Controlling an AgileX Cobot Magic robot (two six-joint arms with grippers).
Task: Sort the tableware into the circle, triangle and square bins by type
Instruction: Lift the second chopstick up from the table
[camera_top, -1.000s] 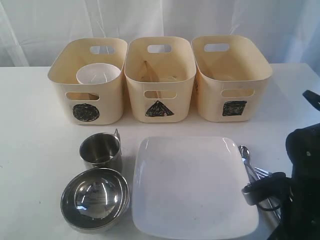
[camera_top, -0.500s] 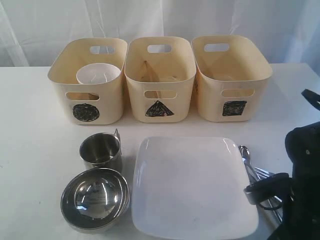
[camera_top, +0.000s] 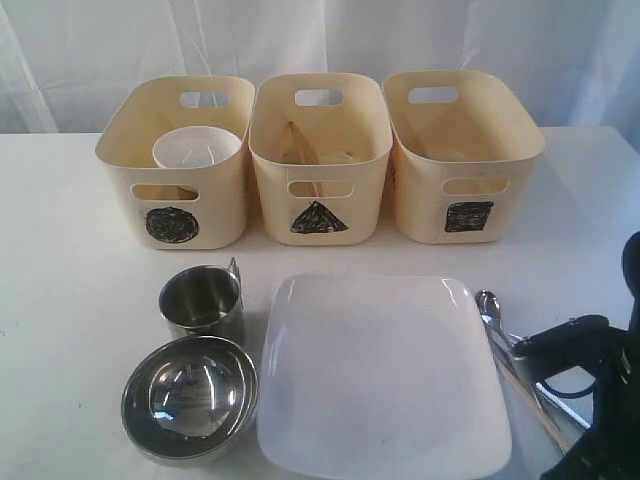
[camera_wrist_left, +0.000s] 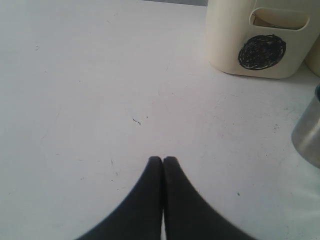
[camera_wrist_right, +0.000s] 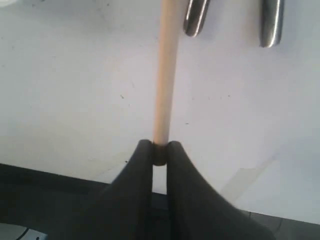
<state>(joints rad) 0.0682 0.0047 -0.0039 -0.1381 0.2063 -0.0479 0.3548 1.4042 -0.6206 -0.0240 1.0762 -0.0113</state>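
Observation:
My right gripper is shut on the end of a wooden chopstick, which slants beside the plate's right edge as the chopstick in the exterior view. Steel cutlery lies just beyond it; its handle ends show past the chopstick. A large white square plate, a steel mug and a steel bowl stand in front of the bins. A small white bowl sits in the circle bin. My left gripper is shut and empty over bare table near the circle bin.
The triangle bin holds wooden sticks. The square bin stands at the right of the row. The right arm fills the lower right corner. The mug's side is well to the right of my left gripper.
The right arm has pulled back to the right with the chopstick held, which now shows beside the plate. The plate has shifted slightly left. The left gripper has stayed still.

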